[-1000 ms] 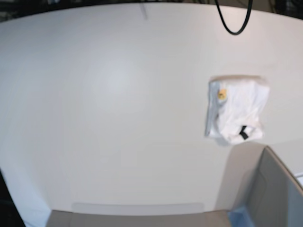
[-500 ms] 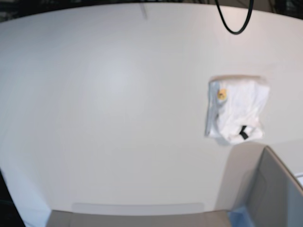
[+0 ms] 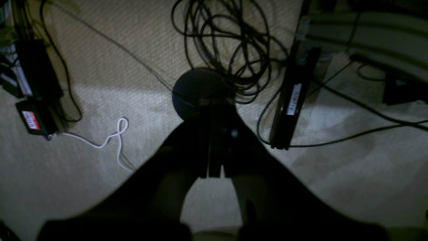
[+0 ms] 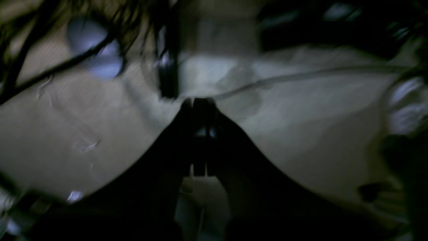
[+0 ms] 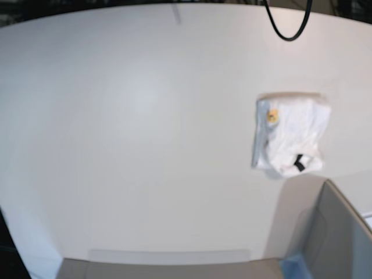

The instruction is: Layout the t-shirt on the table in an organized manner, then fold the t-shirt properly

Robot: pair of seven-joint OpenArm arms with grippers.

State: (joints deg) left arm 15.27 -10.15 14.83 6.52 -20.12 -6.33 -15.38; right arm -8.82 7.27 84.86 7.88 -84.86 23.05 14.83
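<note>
The t-shirt (image 5: 289, 135) lies folded into a small white bundle on the right half of the table (image 5: 133, 116), with a yellow spot near its upper left corner and a small black tag at its lower edge. No arm shows in the base view. My left gripper (image 3: 214, 100) is shut and empty, hanging over a carpeted floor with cables. In the blurred, dark right wrist view my right gripper (image 4: 200, 99) is also shut with nothing in it, likewise away from the table.
A grey box corner (image 5: 331, 232) rises at the lower right, just below the shirt. A black cable loop (image 5: 286, 29) hangs at the top. On the floor under the left wrist lie a cable tangle (image 3: 230, 40) and a black bar (image 3: 294, 97).
</note>
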